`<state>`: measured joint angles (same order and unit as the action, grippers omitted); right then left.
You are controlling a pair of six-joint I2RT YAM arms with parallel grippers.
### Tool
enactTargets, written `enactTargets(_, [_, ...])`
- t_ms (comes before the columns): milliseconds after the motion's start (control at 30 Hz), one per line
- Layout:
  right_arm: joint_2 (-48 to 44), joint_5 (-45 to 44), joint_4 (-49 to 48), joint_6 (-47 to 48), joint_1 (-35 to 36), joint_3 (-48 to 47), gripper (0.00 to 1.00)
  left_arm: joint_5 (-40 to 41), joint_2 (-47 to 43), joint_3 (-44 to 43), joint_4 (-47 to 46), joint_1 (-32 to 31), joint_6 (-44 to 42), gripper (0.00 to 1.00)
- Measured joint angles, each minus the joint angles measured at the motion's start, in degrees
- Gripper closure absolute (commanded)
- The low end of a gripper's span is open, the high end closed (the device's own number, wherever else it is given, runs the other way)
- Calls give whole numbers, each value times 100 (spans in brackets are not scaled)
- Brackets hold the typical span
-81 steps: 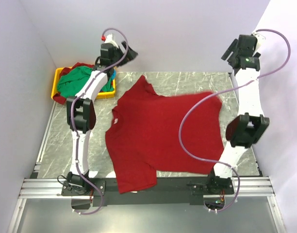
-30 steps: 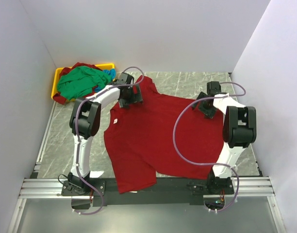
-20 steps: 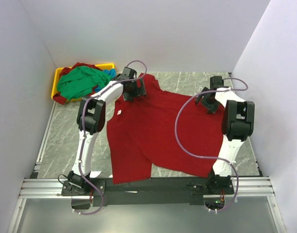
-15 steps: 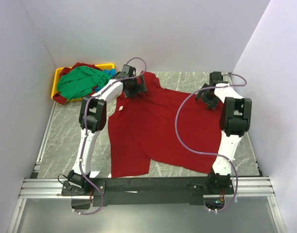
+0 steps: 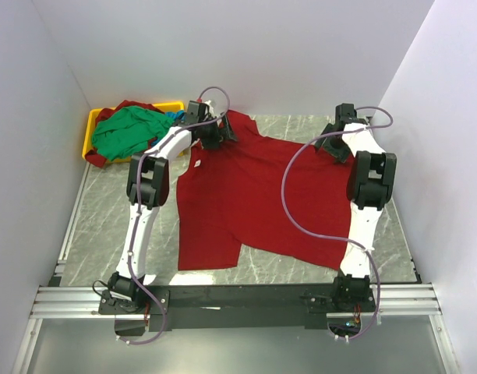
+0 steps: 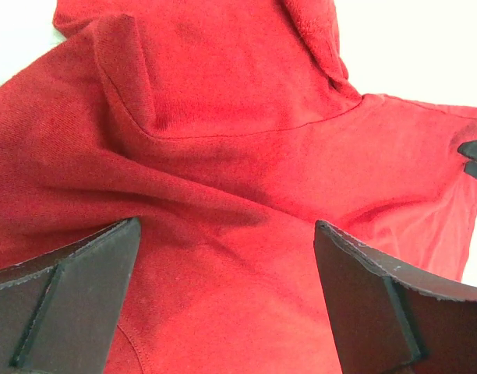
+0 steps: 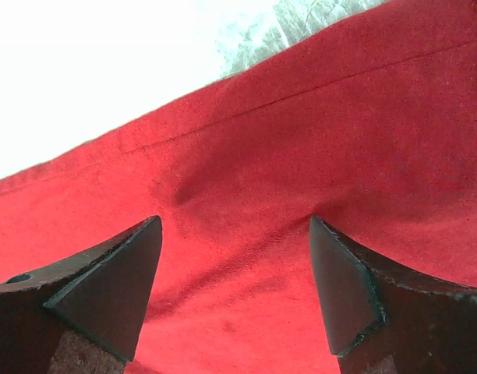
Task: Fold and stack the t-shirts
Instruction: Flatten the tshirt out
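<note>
A deep red t-shirt (image 5: 258, 195) lies spread on the marble table, with a small white neck label (image 5: 198, 163) near its left edge. My left gripper (image 5: 215, 134) rests low on the shirt's far left corner. In the left wrist view the left gripper (image 6: 227, 234) is open, its dark fingers (image 6: 67, 304) straddling wrinkled red cloth (image 6: 238, 156). My right gripper (image 5: 337, 148) sits on the shirt's far right corner. The right wrist view shows the right gripper (image 7: 234, 226) open too, with red cloth (image 7: 301, 132) beneath and between its fingers (image 7: 355, 288). Nothing is pinched.
A yellow tray (image 5: 91, 126) stands at the back left, heaped with a green shirt (image 5: 125, 131), a bit of blue cloth (image 5: 174, 117) and red cloth (image 5: 129, 104). White walls close in the back and both sides. Bare marble (image 5: 98, 218) shows left of the shirt.
Both arms have reached farther toward the back wall, and the red shirt has slid with them, away from the near edge. Both grippers stay open.
</note>
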<state>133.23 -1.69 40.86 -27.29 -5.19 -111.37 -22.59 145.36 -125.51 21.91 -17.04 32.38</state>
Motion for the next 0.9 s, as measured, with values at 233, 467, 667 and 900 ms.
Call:
enactTargets(233, [-715,-87,-195,358,0,774,18,81,-404,610,-201,-2,-26,1])
enactTargets(467, [-2164,-201,-476,603,52,1932,18,682,-1711,1766,-72,-157,-286,1])
enactTargets(667, [-2791,-146,-662,570,219,3086,18,1207,-2520,2850,24,-468,-358,1])
enactTargets(900, [-2798,-59,-595,505,280,3733,18,1449,-2577,3746,273,-577,-260,1])
